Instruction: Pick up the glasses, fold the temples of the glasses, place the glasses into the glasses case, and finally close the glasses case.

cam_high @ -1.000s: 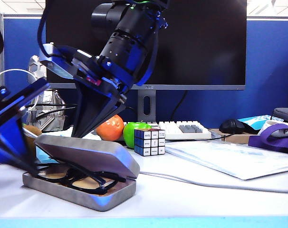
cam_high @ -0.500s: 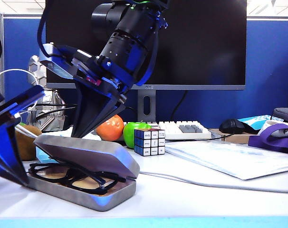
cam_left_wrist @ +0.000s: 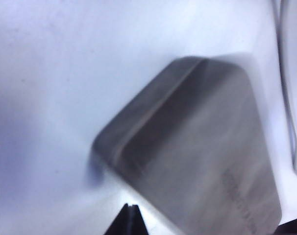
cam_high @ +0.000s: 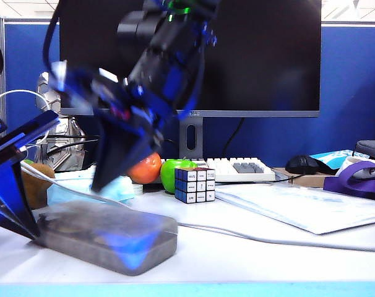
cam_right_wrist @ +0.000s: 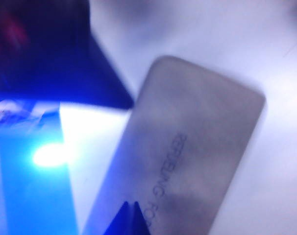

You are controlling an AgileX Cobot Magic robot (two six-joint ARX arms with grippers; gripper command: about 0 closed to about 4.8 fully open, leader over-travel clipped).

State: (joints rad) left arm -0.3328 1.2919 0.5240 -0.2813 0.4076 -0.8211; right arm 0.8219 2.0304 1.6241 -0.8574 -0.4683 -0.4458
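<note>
As glasses case is seen shut below right gripper, task judged complete; right gripper and left gripper closed, empty.

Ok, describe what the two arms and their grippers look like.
Both arms are black with glossy blue-lit surfaces. The right arm is made of thick cylindrical segments with black cables looped alongside and a small green light near its top. Its right gripper tapers to a dark wedge. The left gripper has flat, angular black fingers.
</note>
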